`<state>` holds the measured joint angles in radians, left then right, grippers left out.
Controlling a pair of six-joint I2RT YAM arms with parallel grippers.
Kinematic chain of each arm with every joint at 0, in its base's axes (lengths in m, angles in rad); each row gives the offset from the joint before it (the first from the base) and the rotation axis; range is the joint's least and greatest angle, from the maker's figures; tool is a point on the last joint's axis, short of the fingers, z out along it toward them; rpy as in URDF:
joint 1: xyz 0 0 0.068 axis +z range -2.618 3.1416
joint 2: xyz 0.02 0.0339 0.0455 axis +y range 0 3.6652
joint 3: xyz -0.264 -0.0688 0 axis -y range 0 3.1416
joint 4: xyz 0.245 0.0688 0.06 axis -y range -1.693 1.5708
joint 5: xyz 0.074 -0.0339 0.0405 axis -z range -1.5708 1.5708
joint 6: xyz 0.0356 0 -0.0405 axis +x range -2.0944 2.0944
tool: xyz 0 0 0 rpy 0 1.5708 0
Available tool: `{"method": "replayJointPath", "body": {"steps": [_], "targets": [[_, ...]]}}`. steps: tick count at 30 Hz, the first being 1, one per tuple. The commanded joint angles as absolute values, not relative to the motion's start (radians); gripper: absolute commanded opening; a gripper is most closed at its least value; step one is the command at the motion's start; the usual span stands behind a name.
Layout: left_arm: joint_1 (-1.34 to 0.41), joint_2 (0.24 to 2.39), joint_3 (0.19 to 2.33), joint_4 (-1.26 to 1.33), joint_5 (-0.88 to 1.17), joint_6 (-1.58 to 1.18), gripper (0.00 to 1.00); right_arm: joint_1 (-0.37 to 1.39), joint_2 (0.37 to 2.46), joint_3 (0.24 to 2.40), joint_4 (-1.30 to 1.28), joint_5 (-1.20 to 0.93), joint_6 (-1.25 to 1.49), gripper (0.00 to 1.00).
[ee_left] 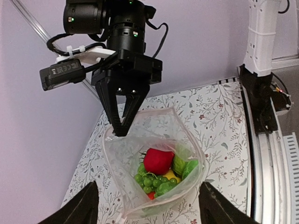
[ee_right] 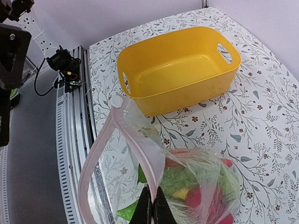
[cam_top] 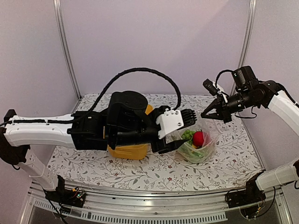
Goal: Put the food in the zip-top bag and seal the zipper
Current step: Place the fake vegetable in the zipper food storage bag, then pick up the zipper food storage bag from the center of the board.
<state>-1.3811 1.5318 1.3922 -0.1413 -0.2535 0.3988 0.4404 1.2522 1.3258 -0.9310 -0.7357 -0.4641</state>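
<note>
sealing seems next: small toy fruits and vegetables [ee_left: 159, 161] lie inside the clear crinkly zip-top bag [ee_left: 187, 140], near the yellow plastic tub [ee_right: 182, 100]. the right gripper [ee_left: 120, 130], fingers shut, pinches the thin pale pink zipper strip [ee_right: 100, 154], lifting the mouth. the left gripper [cam_top: 180, 133] hangs wide open, empty. the arms should pull the strip taut, then press along it. where its two tracks meet is hard to make out.

The clear, crinkly zip-top bag [cam_top: 201, 148] stands right of centre in the top view, its mouth up and gaping. Inside lies the food [ee_left: 159, 161], a red piece on top of small round green ones and a yellow one. The pale pink zipper [ee_right: 91, 154] loops unsealed at the lower left of the right wrist view.
</note>
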Motion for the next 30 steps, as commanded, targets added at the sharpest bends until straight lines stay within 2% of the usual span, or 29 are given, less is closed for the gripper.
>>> {"method": "replayJointPath", "body": {"steps": [1,9,21,30], "targets": [[-1.394,1.547,1.437,-0.357,-0.136,0.443,0.68,0.446,1.233,1.314,-0.93,-0.721,-0.468,0.0],[-1.389,1.676,1.533,-0.455,-0.199,0.43,0.58,0.447,1.236,1.312,-0.932,-0.722,-0.469,0.0],[-1.386,1.813,1.598,-0.412,-0.294,0.537,0.52,0.446,1.224,1.304,-0.942,-0.726,-0.476,0.0],[-1.388,1.912,1.686,-0.463,-0.322,0.583,0.33,0.447,1.231,1.302,-0.946,-0.734,-0.479,0.0]]}}
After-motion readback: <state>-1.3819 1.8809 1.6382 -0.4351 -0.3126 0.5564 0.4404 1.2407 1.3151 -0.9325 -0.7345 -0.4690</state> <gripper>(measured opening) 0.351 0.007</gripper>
